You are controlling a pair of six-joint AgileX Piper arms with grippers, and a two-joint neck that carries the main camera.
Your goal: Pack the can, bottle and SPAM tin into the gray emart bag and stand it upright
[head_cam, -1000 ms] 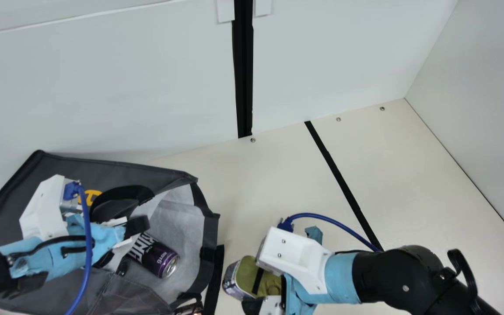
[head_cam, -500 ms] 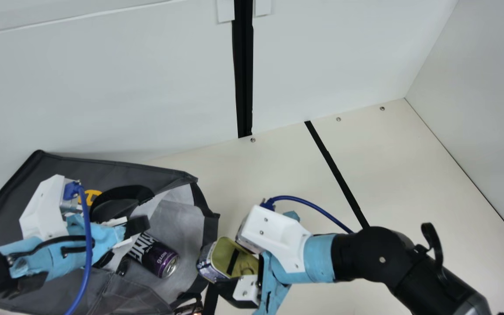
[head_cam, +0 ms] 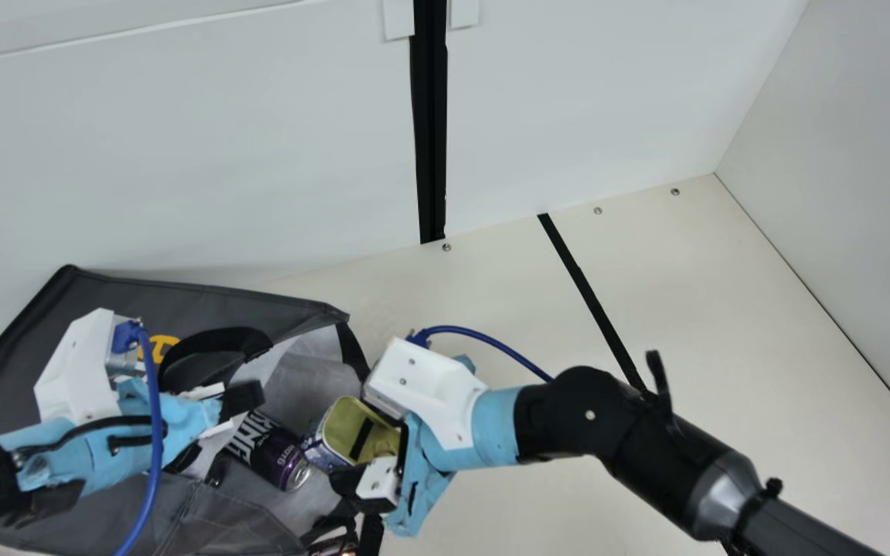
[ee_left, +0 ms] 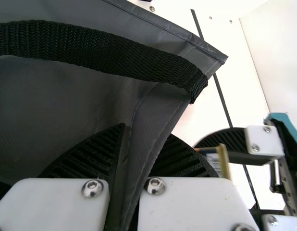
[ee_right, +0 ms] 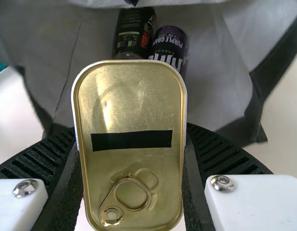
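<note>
At the left, the left gripper (head_cam: 217,428) is closed on a fold of the gray bag (head_cam: 117,289), with cloth pinched between its two ribbed fingers. The bag lies on its side, its open mouth towards the right. Inside it, the purple can (head_cam: 279,455) lies on its side, tab end towards the near right.

Right of the can, the right gripper (head_cam: 356,436) grips the SPAM tin (head_cam: 375,439) by its sides, its fingers parted by the tin's width. The tin is at the bag's mouth, tilted, gold lid showing; whether it touches the can, I cannot tell.

The left wrist view gives the pinch of the left gripper (ee_left: 127,159) up close, just beside the black handle (ee_left: 91,48), with part of the tin and one finger of the right gripper farther off. The right wrist view, past the right gripper (ee_right: 131,144), shows what the main view leaves unclear: the dark bottle (ee_right: 134,31) lying in the bag just beside the can. It also shows the pull ring (ee_right: 125,195) and a black strip (ee_right: 131,140) on the lid.

The left arm comes in from the left over the bag, fingers pointing right. The right arm slants in from the near right, low across the table (head_cam: 507,309), fingers pointing left.
</note>
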